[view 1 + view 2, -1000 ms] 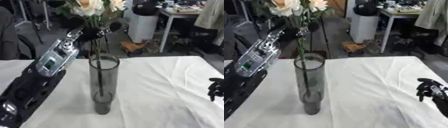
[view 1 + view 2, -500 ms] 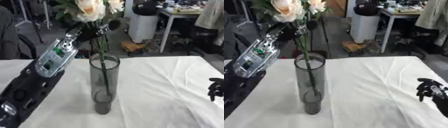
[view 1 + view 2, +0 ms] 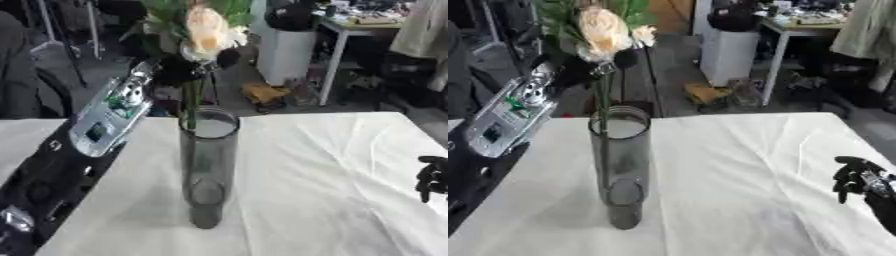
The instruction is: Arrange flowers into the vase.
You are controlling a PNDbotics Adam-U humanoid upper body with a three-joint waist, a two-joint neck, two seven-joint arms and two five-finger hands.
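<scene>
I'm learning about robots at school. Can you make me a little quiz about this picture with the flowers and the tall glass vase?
1. True or false: the vase lies on its side on the white tablecloth.
2. Which hand holds the flowers above the vase? A) left hand B) right hand C) a person's hand
3. Fill in: the flower stems go down into the vase's ____.

Key:
1. False: it stands upright.
2. A: the left hand grips the stems just below the blooms; the right hand rests idle at the table's right edge.
3. Open top.
</scene>
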